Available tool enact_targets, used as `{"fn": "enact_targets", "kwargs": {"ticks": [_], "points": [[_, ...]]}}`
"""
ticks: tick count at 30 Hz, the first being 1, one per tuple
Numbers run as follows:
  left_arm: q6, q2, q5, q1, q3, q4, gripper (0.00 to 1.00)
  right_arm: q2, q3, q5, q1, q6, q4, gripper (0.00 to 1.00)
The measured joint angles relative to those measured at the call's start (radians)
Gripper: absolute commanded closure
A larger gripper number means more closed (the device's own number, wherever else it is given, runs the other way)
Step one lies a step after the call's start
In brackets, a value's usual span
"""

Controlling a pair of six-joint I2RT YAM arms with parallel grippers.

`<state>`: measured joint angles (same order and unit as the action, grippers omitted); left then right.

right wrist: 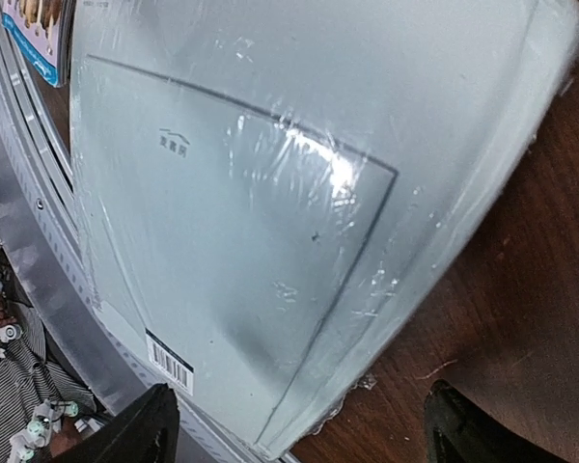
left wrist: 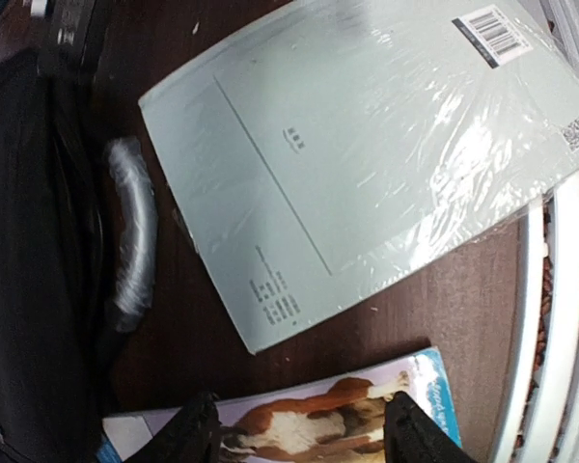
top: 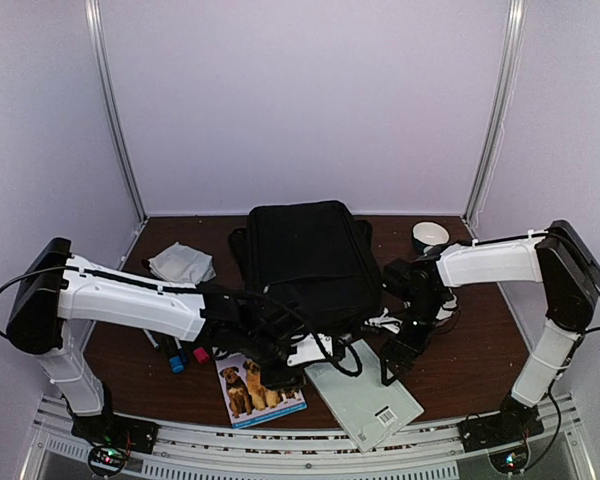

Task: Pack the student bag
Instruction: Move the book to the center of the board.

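Nearest the arms' bases, a pale green shrink-wrapped book (top: 365, 395) lies flat on the worktop (top: 460, 370), its barcoded corner reaching over the metal rail at the near edge. Just to its left lies a dog-cover book (top: 255, 390), and farther left a blue marker (top: 175, 362) and a red marker (top: 200, 353). None of these is in the bag, so packing looks barely begun. The step in hand seems to be taking up one of the books.

The left end effector (left wrist: 304, 434) hangs over the dog-cover book, fingers spread with nothing between them. The right end effector (right wrist: 299, 405) hovers above a corner of the pale green book, fingers wide apart and likewise empty. Whether either touches its book cannot be told.

Beyond them the student bag (top: 305, 255) lies flat in the middle of the worktop, its grey handle (left wrist: 133, 231) turned toward the books and just beside the pale green one. Whether its zip is open I cannot tell. Farther back sit a grey cloth (top: 180, 263) on the left and a white-rimmed cup (top: 430, 235) on the right.

The next move likely calls for pinching a book by an edge, since the film looks slippery and the covers lie flush. The corner over the rail offers purchase. The bag's mouth would also need to be held open.
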<state>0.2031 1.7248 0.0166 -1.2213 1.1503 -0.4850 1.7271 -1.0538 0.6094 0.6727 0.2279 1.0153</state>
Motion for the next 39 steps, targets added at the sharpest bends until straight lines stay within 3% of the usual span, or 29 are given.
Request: {"fn": "enact_targets", "kwargs": {"ticks": [14, 30, 39], "points": [[0.373, 0.094, -0.076, -0.018, -0.016, 0.154, 0.40, 0.087, -0.018, 0.124, -0.049, 0.006, 0.023, 0.13], [0.510, 0.161, -0.262, -0.041, -0.037, 0.323, 0.45, 0.135, -0.033, 0.228, -0.062, 0.042, 0.043, 0.22], [0.492, 0.053, -0.405, -0.032, -0.115, 0.434, 0.46, 0.065, -0.033, 0.266, -0.062, 0.051, 0.019, 0.23]]}}
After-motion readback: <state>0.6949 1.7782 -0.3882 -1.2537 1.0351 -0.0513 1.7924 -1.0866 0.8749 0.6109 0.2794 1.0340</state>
